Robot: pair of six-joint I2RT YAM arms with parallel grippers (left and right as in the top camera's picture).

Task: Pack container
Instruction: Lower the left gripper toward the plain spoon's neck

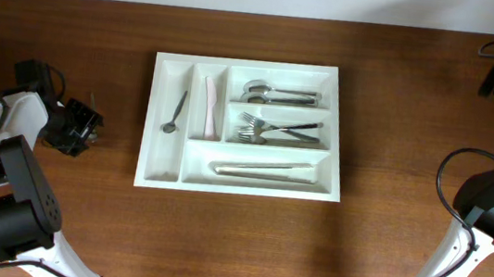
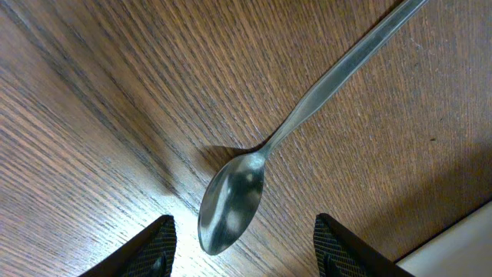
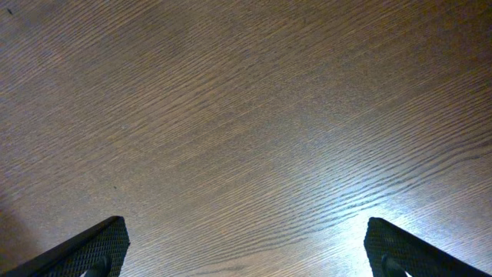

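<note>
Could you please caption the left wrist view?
Left gripper, jaws open, poised over a spoon lying on the wooden table.

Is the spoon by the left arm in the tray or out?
Out. The slim silver metal spoon lies on the wooden table between the spread fingers of the left end effector, outside the large white plastic cutlery tray.
</note>
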